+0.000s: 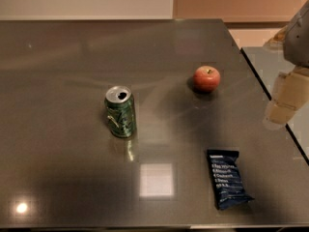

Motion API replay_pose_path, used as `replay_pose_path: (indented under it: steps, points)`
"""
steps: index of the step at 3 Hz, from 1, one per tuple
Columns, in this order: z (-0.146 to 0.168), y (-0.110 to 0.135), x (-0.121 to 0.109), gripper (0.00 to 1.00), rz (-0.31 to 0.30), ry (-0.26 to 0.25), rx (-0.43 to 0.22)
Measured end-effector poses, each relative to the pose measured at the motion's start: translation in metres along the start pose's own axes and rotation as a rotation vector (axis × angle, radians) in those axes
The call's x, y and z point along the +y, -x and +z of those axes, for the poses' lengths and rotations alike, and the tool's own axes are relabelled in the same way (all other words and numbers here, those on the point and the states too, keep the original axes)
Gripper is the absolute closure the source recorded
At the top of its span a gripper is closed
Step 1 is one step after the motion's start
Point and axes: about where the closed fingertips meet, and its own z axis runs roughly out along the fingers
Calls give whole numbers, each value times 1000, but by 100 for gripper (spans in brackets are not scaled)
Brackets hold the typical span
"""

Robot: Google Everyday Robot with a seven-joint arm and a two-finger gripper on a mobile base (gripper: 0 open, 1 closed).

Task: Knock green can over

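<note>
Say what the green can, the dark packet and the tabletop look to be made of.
Green can: metal, likely aluminium; shiny silver top. Dark packet: plastic or foil film, crinkled, crimped ends. Tabletop: dark polished surface, maybe stone or laminate; it mirrors lights. The pincer hangs at the right edge, far from the can.

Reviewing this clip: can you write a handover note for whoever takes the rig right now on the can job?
Pincer: at the right edge of view, above the table's right side, well apart from the can.
Green can: upright, left of centre on the grey table.
Red apple sits behind and to its right; the dark blue snack packet lies in front and to its right.
Done: nothing, the can is not yet tipped.
Left: sweep the pincer left to the can and push it over, likely between apple and packet.
</note>
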Motion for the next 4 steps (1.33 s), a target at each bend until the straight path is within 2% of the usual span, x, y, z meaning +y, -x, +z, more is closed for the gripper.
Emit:
replay_pose_path:
  steps: [1,2,3,4]
  points:
    - [0,0,0,0,0,0,0]
    - [-2,5,0,0,-3,8,-33]
    - [5,24,-1,0,-14,39,-152]
    - [22,66,4,0,-38,94,-315]
